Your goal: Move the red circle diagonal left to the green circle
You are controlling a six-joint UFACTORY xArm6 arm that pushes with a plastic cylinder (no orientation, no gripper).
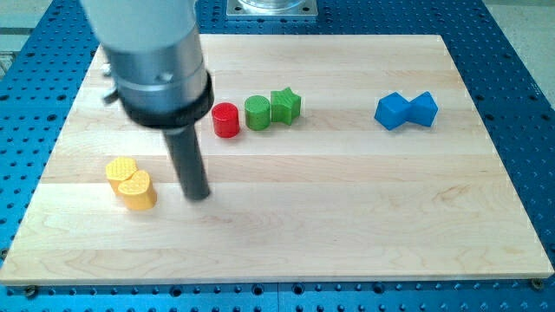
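My tip [199, 196] moves low over the wooden bench [347, 225] at left of centre, just right of two touching yellow blocks [132, 183]. There are no fingers, only the rod, holding nothing. Above it, the red circle [226, 120] sits just left of the green circle [257, 113], which touches a green star [285, 106]. Two blue blocks [406, 110] lie at upper right.

Bright even light, soft shadows, arm blurred w/ motion

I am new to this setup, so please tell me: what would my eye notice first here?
First, the big grey arm at the view's upper left, with my tip moving beside the yellow blocks. Next, a tight row near the board's top: red circle, green circle, green star. Two blue blocks sit far right.
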